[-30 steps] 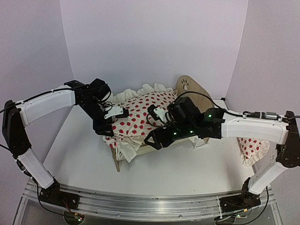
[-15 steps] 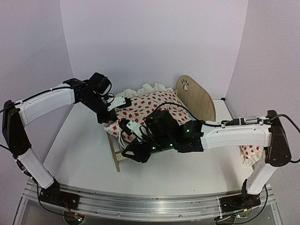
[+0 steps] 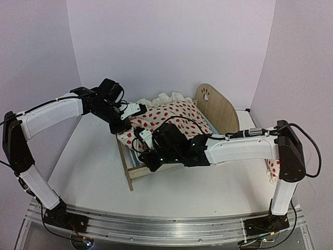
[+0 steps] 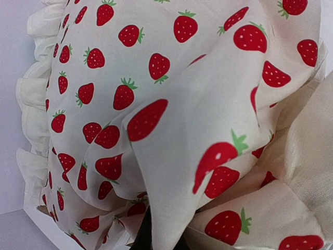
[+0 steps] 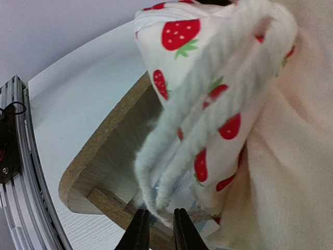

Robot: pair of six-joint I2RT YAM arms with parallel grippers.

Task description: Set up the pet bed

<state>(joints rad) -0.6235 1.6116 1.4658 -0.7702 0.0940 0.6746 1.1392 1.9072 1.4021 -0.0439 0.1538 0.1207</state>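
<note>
Beneath the right gripper [image 3: 149, 158], on the white table [image 3: 88, 166], stands the small light-wood pet bed [image 3: 128, 174], most of it buried under a soft cream strawberry-print ruffled duvet [image 3: 169, 117]. Its long axis runs from the low footboard [image 5: 99, 161], directly under that gripper's tips, back along the forearm to the tall rounded headboard [image 3: 218, 112] with its paw-print cutout, which stands upright beside the right elbow. The frame looks stiff but light, so I judge it would skid or tip if the cloth were tugged hard. A side rail or the footboard's top edge seems the safest hold, while the duvet is limp and will follow whatever corner is lifted. In the right wrist view the fingers [image 5: 136, 232] stand nearly together, with the end of a white cord loop dipping into the slit; whether it is truly nipped I cannot tell. Across the footboard, the left gripper [image 3: 124, 124] is pressed together on a raised fold of duvet.
</note>
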